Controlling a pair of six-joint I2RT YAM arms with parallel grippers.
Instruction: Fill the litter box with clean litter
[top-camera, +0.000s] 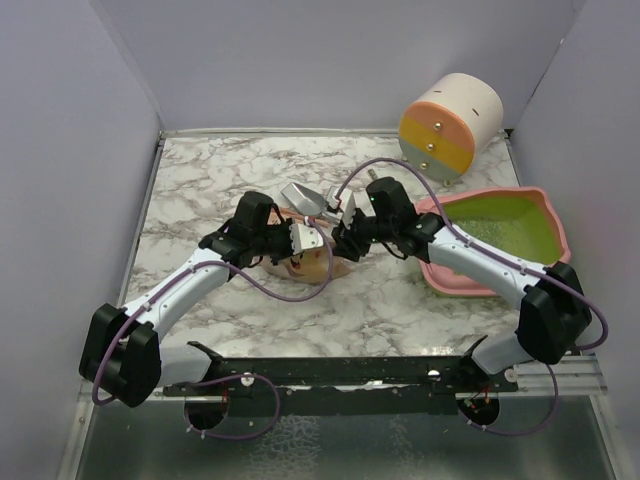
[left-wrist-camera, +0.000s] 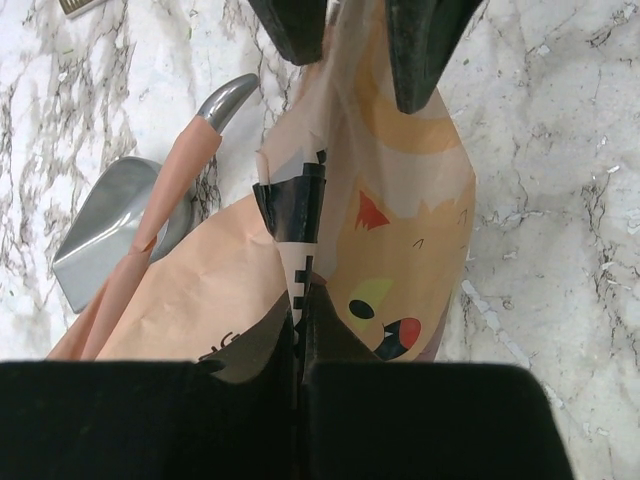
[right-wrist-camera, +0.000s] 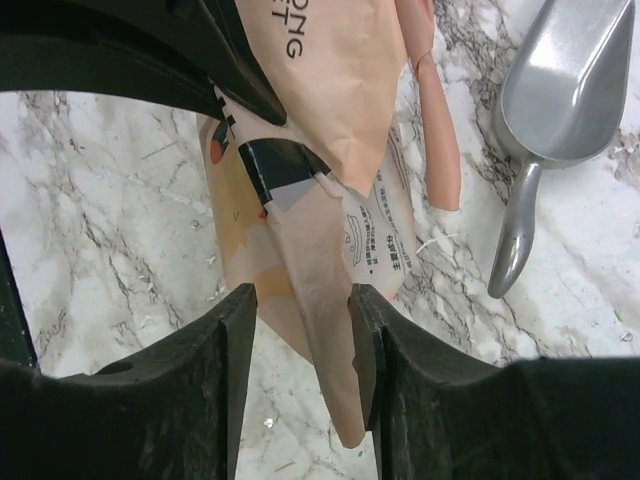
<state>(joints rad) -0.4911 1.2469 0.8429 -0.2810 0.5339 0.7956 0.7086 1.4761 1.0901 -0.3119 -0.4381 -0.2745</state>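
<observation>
Pinching tight, the left pincer (left-wrist-camera: 300, 345) had its two fingers pressed together on a thin fold of the paper bag (left-wrist-camera: 400, 230). No gap showed between them, so it was holding the bag. I think it held that fold so the bag would not flop down or slide on the table (top-camera: 200, 190).

The bag had a cartoon cat face on it. It hung between the two arms, near the middle of the table. Its top was pulled up and its bottom was low by the marble.

Just behind the bag lay a silver scoop (right-wrist-camera: 565, 90). Nothing touched it. It was likely put there for lifting the grains later.

Next came the right pincer (right-wrist-camera: 300, 320). Its fingers stood about half open, one on each side of a long flap of the bag. The flap hung down in the gap, but the fingers did not seem to squeeze it. So this pincer held nothing.

Farther right sat the litter box (top-camera: 450, 280), pink outside and green inside, apart from the bag. A thin layer of clean litter (top-camera: 500, 232) lay in it, so it looked far from full.

Behind the box stood a round striped drum (top-camera: 450, 125).
</observation>
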